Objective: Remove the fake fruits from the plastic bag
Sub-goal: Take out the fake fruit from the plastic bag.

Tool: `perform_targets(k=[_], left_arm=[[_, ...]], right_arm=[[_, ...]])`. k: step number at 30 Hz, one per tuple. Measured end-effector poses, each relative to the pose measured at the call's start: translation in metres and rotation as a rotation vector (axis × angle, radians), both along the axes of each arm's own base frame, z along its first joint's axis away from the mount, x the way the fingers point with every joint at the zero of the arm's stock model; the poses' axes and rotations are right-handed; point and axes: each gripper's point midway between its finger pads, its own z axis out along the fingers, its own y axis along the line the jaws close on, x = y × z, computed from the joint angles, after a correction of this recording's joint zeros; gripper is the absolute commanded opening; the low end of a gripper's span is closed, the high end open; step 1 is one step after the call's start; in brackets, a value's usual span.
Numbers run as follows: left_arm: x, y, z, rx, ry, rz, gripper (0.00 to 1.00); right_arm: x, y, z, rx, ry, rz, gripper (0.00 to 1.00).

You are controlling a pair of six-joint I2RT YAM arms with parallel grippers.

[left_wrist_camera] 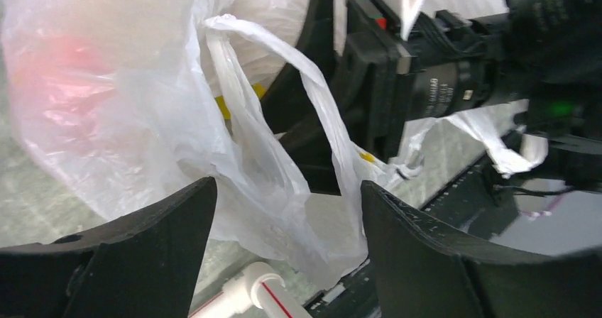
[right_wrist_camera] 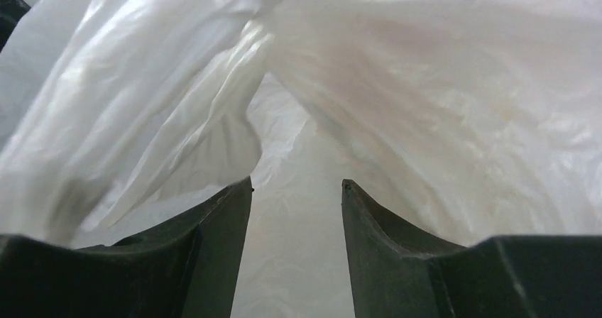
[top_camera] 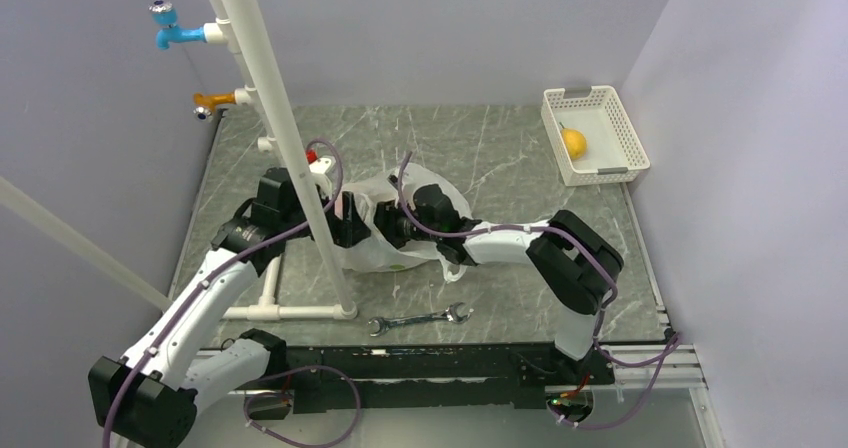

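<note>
The plastic bag lies crumpled at the middle of the tabletop, with an arm at each side. The left fingers stand at its 9 o'clock side, spread wide and gripping nothing, though a loop handle of the bag drapes down between them. The right fingers come in from 3 o'clock, moderately apart and empty, pushed into the bag's mouth with only white film ahead of them. The main risk is that they close on film, not fruit: no fruit shows in the right wrist view, and the only hints of any are a reddish blur behind the film at 10 o'clock and yellow patches by the right fingers in the left wrist view. A pinched fold would drag the whole bag along, probably toward the white pipe post at its 9 o'clock or the wrench at 6 o'clock. The loose handle could also snag on the left fingers. The two wrists are very close, so a careless reach could knock them together. The white basket at 2 o'clock already holds a yellow fruit.
</note>
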Motion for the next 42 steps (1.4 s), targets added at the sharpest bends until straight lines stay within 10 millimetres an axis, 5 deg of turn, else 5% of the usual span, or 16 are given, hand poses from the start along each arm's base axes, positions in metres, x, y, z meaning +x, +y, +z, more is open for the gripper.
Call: perform_targets(k=[8, 10, 15, 19, 24, 35, 42], left_arm=[[0.014, 0.023, -0.009, 0.116, -0.043, 0.162, 0.07], [0.013, 0.028, -0.012, 0.13, -0.039, 0.187, 0.0], [0.002, 0.036, -0.03, 0.172, 0.021, 0.199, 0.0], [-0.01, 0.042, -0.044, 0.194, 0.092, 0.218, 0.0], [-0.022, 0.04, -0.048, 0.155, 0.092, 0.198, 0.0], [-0.008, -0.003, 0.023, -0.067, -0.084, 0.037, 0.0], [0.002, -0.014, 0.033, -0.098, -0.102, 0.007, 0.0]], right_arm=[[-0.008, -0.016, -0.013, -0.043, -0.007, -0.026, 0.57], [-0.008, -0.02, -0.019, -0.063, -0.013, -0.036, 0.59], [-0.01, -0.026, -0.037, -0.133, -0.049, -0.06, 0.7], [-0.011, -0.019, -0.051, -0.194, -0.085, -0.067, 0.88], [0.003, -0.006, -0.067, -0.221, -0.079, -0.08, 0.94], [0.074, 0.01, -0.041, -0.141, -0.149, -0.175, 0.99], [0.095, 0.032, -0.04, -0.164, -0.259, -0.193, 0.99]])
